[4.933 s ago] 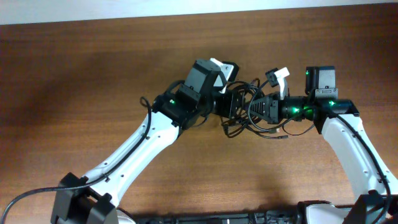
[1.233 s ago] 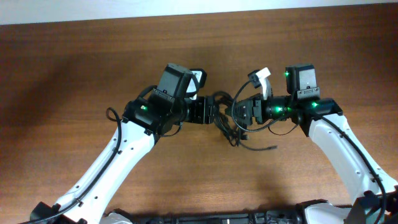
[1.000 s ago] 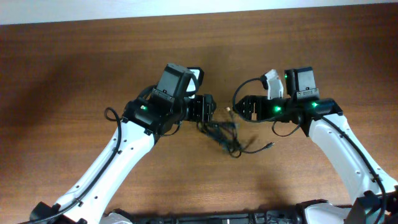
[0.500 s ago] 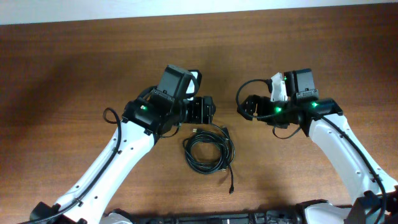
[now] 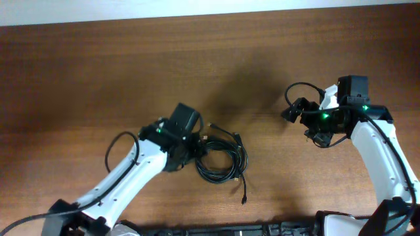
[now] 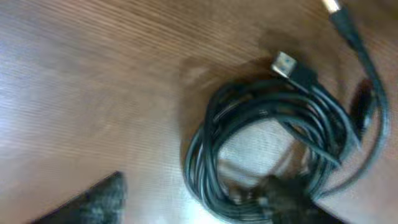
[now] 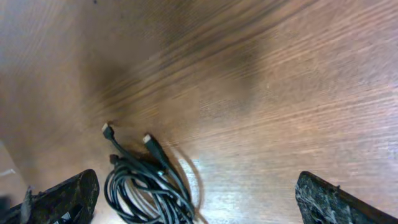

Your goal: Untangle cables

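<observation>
A: Cables (image 5: 222,160), where?
B: Lower centre of the overhead view, lying on the table (image 5: 98,65). Black cords wound into one rough round coil, turns overlapping. How many cords, cannot tell.

A: Loose ends?
B: One tail (image 5: 244,190) runs off the coil toward the bottom edge of the frame. In the left wrist view a silver flat plug (image 6: 285,62) sits at the coil's top. Another plug (image 6: 339,15) shows at the upper right corner. That view is blurred.

A: Left fingers (image 6: 93,198)?
B: Apart. One dark tip is at the lower left of the wrist view, over bare wood beside the coil. The other is a dark blur at bottom centre, over the coil's lower edge. Touching or not, cannot tell. Nothing clamped. In the overhead view they sit at the coil's left side, at the end of the left arm (image 5: 125,180), which comes in from the lower left.

A: Right fingers (image 7: 62,196)?
B: Spread wide, one tip in each lower corner of the right wrist view, part of the coil and bare wood between them. Holding nothing. The coil shows at the lower left of that view, with two plug ends (image 7: 148,139) pointing up and left.

A: Right arm (image 5: 384,151)?
B: Right side of the overhead frame, its fingers at upper right, well apart from the coil. Green lights on both arms.
</observation>
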Robot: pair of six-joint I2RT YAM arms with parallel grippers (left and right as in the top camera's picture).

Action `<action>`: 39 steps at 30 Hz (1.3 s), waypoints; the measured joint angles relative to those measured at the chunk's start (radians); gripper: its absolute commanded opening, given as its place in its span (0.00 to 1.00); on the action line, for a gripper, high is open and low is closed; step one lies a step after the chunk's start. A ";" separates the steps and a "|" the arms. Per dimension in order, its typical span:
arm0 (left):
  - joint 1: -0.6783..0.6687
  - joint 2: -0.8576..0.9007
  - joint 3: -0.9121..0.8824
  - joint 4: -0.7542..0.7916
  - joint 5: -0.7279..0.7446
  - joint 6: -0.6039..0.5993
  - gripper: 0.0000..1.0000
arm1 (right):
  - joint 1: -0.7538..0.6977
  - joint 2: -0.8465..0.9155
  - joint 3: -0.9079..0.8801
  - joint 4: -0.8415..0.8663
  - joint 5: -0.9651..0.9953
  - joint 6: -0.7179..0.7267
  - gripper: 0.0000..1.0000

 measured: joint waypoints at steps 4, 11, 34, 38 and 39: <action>0.000 0.004 -0.142 0.163 0.032 -0.053 0.36 | 0.021 0.000 0.000 0.000 0.000 0.002 0.99; 0.000 0.004 -0.149 0.251 0.002 -0.068 0.00 | 0.021 0.000 0.000 -0.001 0.000 0.003 0.99; 0.053 -0.135 0.248 0.293 -0.164 0.072 0.00 | 0.374 0.000 -0.002 0.323 -0.021 -0.040 0.99; 0.055 -0.187 0.257 0.401 0.003 0.310 0.00 | 0.374 0.000 -0.002 0.424 -0.149 -0.235 0.99; 0.055 -0.189 0.260 0.408 0.051 0.369 0.00 | 0.374 0.000 -0.002 0.446 -0.188 -0.298 0.99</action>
